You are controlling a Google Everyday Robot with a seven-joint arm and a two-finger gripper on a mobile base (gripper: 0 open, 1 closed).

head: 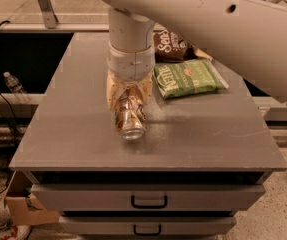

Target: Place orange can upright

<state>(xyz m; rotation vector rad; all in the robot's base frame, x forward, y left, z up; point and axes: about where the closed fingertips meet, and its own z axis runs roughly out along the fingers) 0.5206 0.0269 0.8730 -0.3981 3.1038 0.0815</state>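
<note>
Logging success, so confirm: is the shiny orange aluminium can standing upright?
No, the shiny orange aluminium can tilts, silver end toward the camera, gripped by the end effector over the grey table.

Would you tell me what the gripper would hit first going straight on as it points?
The gripper points down over the table, gripping the orange can; the can would likely meet the table first.

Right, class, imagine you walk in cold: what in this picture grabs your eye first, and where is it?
The big white arm sweeping in from the upper right dominates, its gripper shut on the orange can, which tilts with its silver end toward the camera over the middle of the grey table. A green chip bag lies flat just right of it.
</note>
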